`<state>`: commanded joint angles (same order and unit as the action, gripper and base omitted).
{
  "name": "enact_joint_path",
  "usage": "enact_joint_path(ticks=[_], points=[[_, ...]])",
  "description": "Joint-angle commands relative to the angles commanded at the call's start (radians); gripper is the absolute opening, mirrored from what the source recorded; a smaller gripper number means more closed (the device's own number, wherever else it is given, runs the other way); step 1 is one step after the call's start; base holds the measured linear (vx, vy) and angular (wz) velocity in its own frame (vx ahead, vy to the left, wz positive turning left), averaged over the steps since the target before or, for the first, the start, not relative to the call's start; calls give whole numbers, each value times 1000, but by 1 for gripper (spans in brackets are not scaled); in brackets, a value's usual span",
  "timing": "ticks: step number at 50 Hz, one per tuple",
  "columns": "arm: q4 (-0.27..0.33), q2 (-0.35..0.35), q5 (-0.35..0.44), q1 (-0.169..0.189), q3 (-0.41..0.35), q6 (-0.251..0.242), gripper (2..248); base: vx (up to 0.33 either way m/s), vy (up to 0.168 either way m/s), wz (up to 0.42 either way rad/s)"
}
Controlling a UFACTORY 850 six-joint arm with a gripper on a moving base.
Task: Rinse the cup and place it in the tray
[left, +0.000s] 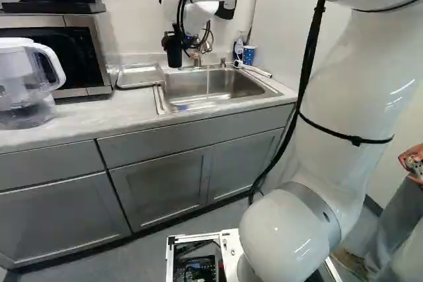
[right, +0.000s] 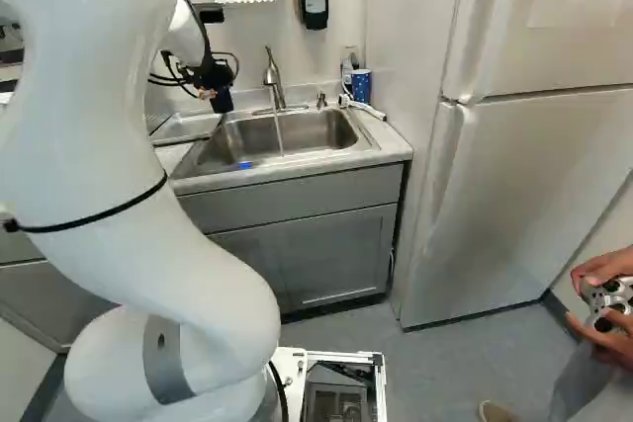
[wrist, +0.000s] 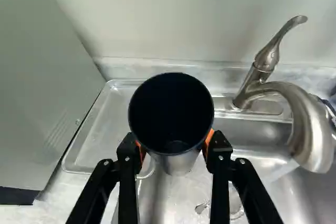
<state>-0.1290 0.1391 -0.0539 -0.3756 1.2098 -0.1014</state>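
Note:
In the left base view my gripper (left: 183, 36) is above the near-left part of the sink area, left of the faucet. The wrist view shows the gripper (wrist: 175, 148) shut on a dark cup (wrist: 171, 111), an orange pad at each side. The cup's open, black mouth faces the wrist camera; its lower end looks metallic. Beneath and ahead of it, the metal tray (wrist: 102, 129) lies on the counter beside the sink (left: 215, 86). Water runs from the faucet (wrist: 307, 121) into the basin, to one side of the cup. The tray's bare surface shows around the cup.
A microwave (left: 86, 57) stands left of the tray, with a clear pitcher (left: 23, 84) on the counter nearer the base. A blue patterned cup (right: 361, 85) and a bottle (right: 349, 64) stand beyond the sink's right corner. A blue item (right: 245, 164) lies in the sink.

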Motion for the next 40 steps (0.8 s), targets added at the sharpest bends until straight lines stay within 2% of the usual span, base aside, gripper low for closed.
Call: enact_joint_path(ticks=[28,40], points=[[0,70,98,-67,77,0,123,0,0,0],[0,100,104,-95,111,0,123,0,0,0]])
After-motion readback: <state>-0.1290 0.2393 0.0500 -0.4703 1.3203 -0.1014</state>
